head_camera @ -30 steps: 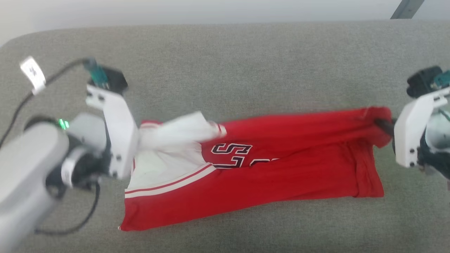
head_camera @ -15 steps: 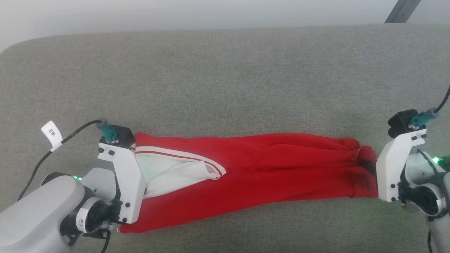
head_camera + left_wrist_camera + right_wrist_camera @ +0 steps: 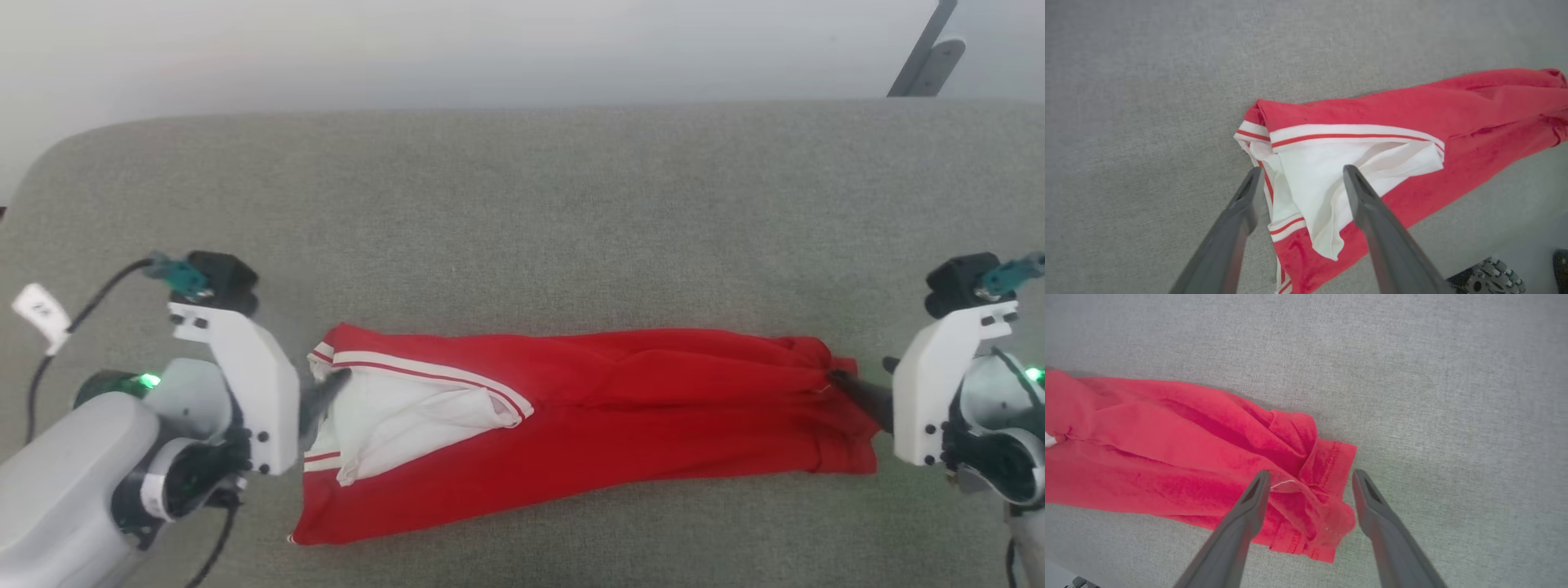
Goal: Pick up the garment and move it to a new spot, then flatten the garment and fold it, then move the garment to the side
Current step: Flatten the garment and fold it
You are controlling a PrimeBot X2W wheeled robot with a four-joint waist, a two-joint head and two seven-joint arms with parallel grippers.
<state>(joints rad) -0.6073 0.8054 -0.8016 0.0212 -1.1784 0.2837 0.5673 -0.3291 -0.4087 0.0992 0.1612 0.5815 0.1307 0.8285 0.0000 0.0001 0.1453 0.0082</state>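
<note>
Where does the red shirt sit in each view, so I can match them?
Head view: the shirt stretches across the lower middle.
Left wrist view: centre to right edge, white sleeve nearest.
Right wrist view: left edge to centre, hem nearest.
Shared landmark: the grey fabric surface beneath it.

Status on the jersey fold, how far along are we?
Done: the garment lies on the grey surface, folded lengthwise into a long band with the chest lettering hidden. In hand: nothing is gripped. The left gripper is open over the white-sleeve end and the right gripper is open over the hem end. Left: probably a crosswise fold to shorten the band, then moving it to the side.
</note>
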